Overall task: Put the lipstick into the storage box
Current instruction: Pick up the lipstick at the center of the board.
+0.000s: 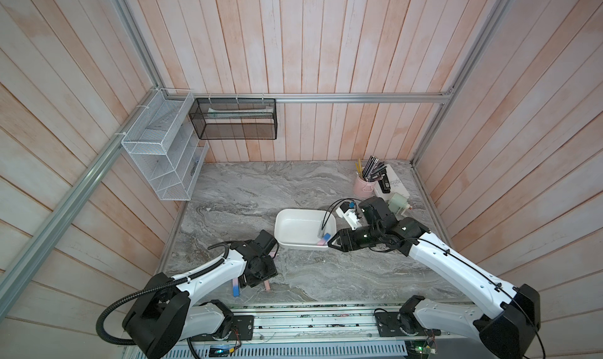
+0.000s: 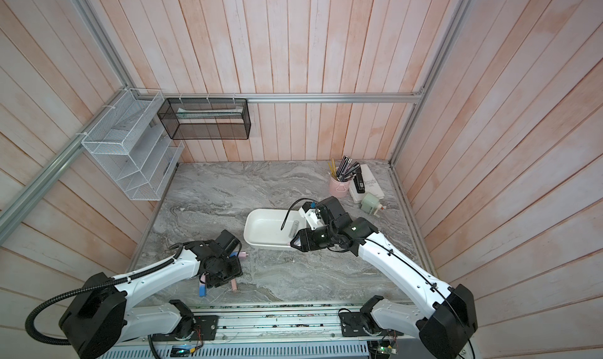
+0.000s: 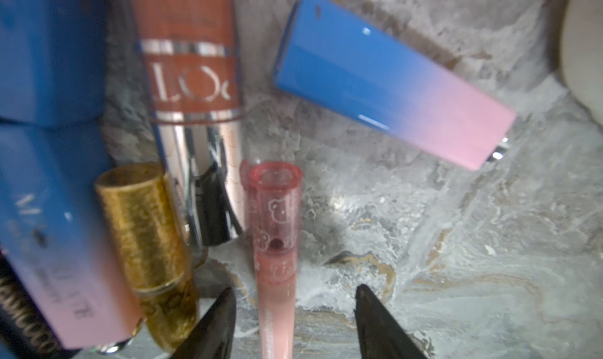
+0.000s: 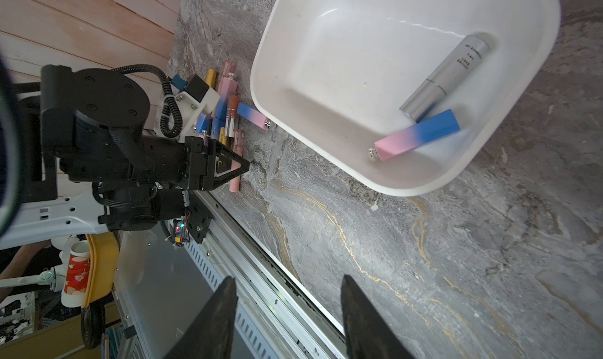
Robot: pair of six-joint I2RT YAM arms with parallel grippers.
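A slim translucent pink plastic lipstick tube lies on the grey marbled worktop, between the spread jaws of the left end effector, not yet gripped. It looks light, rigid and slippery, so pinch it mid-barrel. The right end effector is spread and empty beside the white plastic storage box.

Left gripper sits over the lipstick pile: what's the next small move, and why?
Probably close the left gripper on the pink translucent tube: it lies lengthwise between the open jaws, with a gap on each side, so it is not yet gripped.
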